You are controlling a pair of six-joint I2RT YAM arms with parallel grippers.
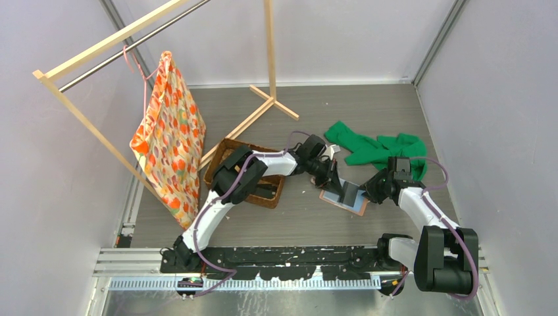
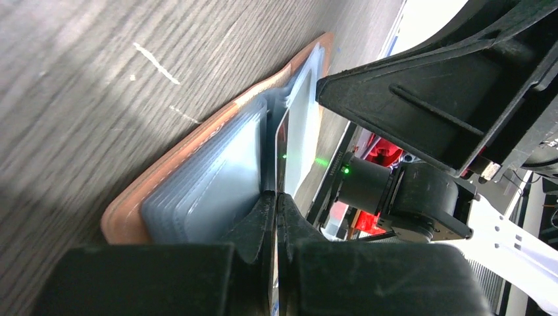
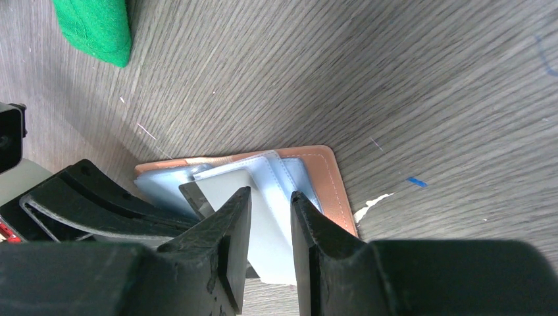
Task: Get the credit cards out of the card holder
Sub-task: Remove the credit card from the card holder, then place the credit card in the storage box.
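Near the middle of the table (image 1: 395, 105), between the two arms, the card holder (image 1: 347, 203) lies open and flat, its salmon cover face down and its pale grey-blue sleeves (image 2: 217, 184) fanned upward. The left gripper (image 2: 277, 196) reaches in from the far-left side with its fingers pressed tight together on the edge of a thin, stiff sheet (image 2: 281, 148) that stands up from among the sleeves. It looks like a card, though it could be a sleeve leaf; the wrist view does not settle that. The right gripper (image 3: 270, 194) hangs over the right half of the holder with its fingers partly spread, one on each side of a pale panel. Whether its tips touch the holder I cannot tell. The step in hand seems to be the first draw: one arm pinches a card while the other is placed to pin the holder down. No loose card shows on the table, so the task looks barely begun. The next move probably calls for the right arm to bear down on the cover, then a straight, slow pull by the left arm along the pocket's mouth, so the holder neither lifts nor slides. A brown basket (image 1: 227, 148) sits to the left and a green cloth (image 1: 378, 148) lies behind, both well apart from the work.
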